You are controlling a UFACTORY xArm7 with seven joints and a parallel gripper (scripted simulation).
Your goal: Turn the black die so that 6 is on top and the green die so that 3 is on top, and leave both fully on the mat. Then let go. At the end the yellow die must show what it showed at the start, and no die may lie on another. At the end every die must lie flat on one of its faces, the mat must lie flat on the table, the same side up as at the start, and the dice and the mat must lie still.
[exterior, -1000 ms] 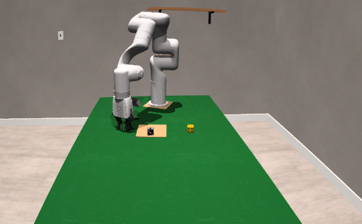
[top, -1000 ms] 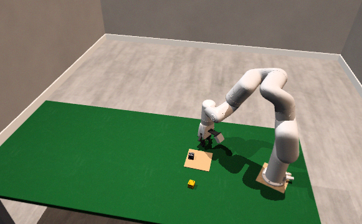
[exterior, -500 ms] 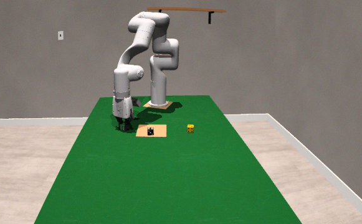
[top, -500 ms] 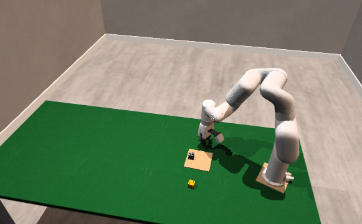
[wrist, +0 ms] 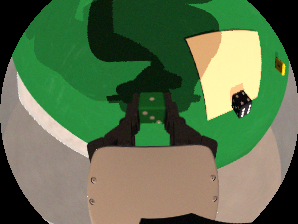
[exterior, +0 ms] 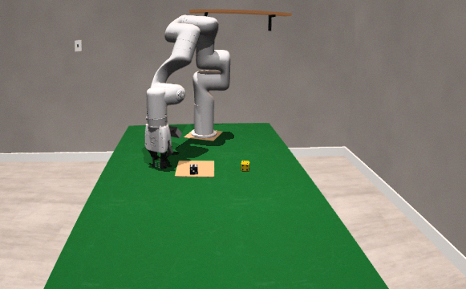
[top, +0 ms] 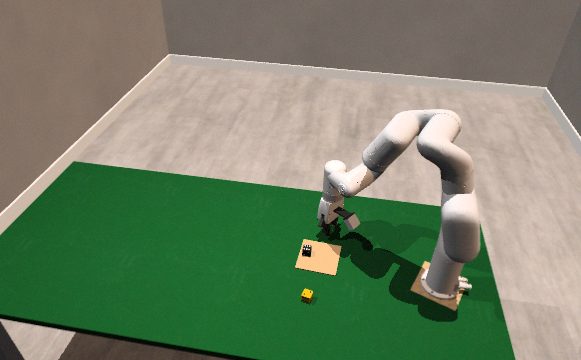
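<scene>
My gripper (wrist: 151,100) is down at the table top, off the mat on its far side, and is shut on the green die (wrist: 152,111); the die shows between the dark fingers in the wrist view. In the top and exterior views the gripper (top: 329,229) (exterior: 159,162) hides the green die. The black die (top: 307,250) lies flat on the tan mat (top: 318,257), near its left edge; it also shows in the exterior view (exterior: 193,168) and the wrist view (wrist: 241,104). The yellow die (top: 307,295) (exterior: 245,165) lies on the green table, off the mat, towards the front.
The arm's base (top: 440,286) stands on a tan plate at the right of the table. The arm throws dark shadows over the table beside the mat. A wooden shelf (exterior: 238,13) hangs high on the back wall.
</scene>
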